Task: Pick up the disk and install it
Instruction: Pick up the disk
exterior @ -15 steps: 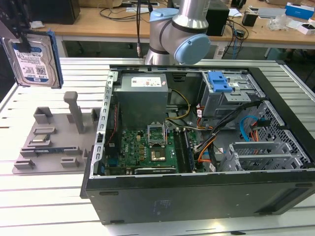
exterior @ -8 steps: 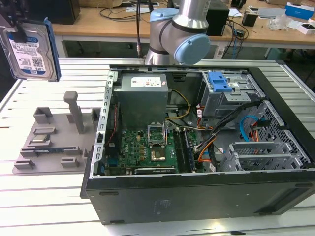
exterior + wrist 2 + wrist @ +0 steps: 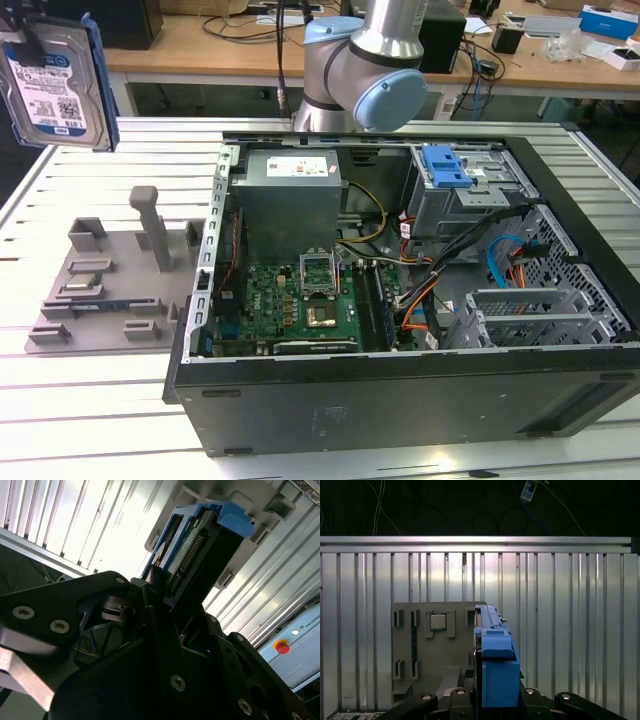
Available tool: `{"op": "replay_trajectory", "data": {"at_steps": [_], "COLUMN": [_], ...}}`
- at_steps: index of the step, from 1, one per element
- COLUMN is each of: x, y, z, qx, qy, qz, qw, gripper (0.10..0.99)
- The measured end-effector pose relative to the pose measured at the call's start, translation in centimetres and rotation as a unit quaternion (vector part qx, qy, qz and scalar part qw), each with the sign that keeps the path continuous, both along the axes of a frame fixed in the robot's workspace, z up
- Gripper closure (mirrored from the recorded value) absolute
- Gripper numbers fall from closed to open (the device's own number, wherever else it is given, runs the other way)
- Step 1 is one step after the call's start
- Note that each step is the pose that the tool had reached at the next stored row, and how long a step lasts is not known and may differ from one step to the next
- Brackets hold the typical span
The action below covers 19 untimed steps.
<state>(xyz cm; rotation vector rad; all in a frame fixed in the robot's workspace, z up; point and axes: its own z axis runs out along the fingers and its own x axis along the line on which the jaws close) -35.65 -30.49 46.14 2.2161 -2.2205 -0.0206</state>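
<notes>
1. The slatted aluminium table (image 3: 100, 430) ran under everything. In the first wrist view (image 3: 570, 630) its far rail gave way to darkness, where loose cables (image 3: 540, 510) were hard to make out.
2. The open black metal computer case (image 3: 400, 400) lay on its side on the table in the exterior view, with boards and wiring exposed. The picture's right edge cut off its far end.
3. The grey-and-blue robot arm (image 3: 370, 60) rose behind the case, its upper part cut off by the top edge.
4. The flat grey plastic fixture plate (image 3: 110, 300) sat just beside the case, on the exterior view's left. In the first wrist view (image 3: 445, 650) the disk hid part of it.
5. The flat silver metal disk with a white-and-blue label and blue plastic rail frame (image 3: 50, 85) hung in the air at the exterior view's upper left. It was well apart from the case, label towards the camera, with 1 corner cut off. The first wrist view had it edge-on (image 3: 495, 665), blue rail foremost. The second wrist view (image 3: 200, 555) added its connector end.
6. The black gripper (image 3: 167, 587) was clamped on the disk. In both wrist views (image 3: 496, 702) the disk stood out beyond the fingers (image 3: 152, 580), which pressed against its sides.
7. A small square silver processor chip (image 3: 438, 621) lay in a recess of the plate.
8. A round red button (image 3: 281, 646) sat on a pale box in the second wrist view's background.
</notes>
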Motion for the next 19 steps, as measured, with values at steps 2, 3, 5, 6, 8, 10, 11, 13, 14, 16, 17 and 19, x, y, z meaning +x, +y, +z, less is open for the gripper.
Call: {"op": "replay_trajectory", "data": {"at_steps": [2,3,5,6,8,10,11,13,14,16,17,19], "x": [0.0,0.0,0.0,0.0,0.0,0.0,0.0,0.0,0.0,0.0,0.0,0.01], "y": [0.02,0.03,0.04,0.04,0.05,0.05,0.05,0.05,0.05,0.05,0.05,0.05], "z": [0.7,0.93,1.33,1.53,2.36,3.07,3.25,3.71,3.88,4.34,4.6,5.18], "qx": [0.0,0.0,0.0,0.0,0.0,0.0,0.0,0.0,0.0,0.0,0.0,0.0], "qy": [0.0,0.0,0.0,0.0001,0.0,0.0001,0.0,0.0,0.0001,0.0001,0.0,0.0], "qz": [0.0,0.0,0.0,0.0,0.0,0.0,0.0,0.0,0.0,0.0,0.0,0.0], "qw": [1.0,1.0,1.0,1.0,1.0,1.0,1.0,1.0,1.0,1.0,1.0,1.0], "gripper": [0.722,0.722,0.722,0.722,0.722,0.722,0.722,0.722,0.722,0.722,0.722,0.722]}}
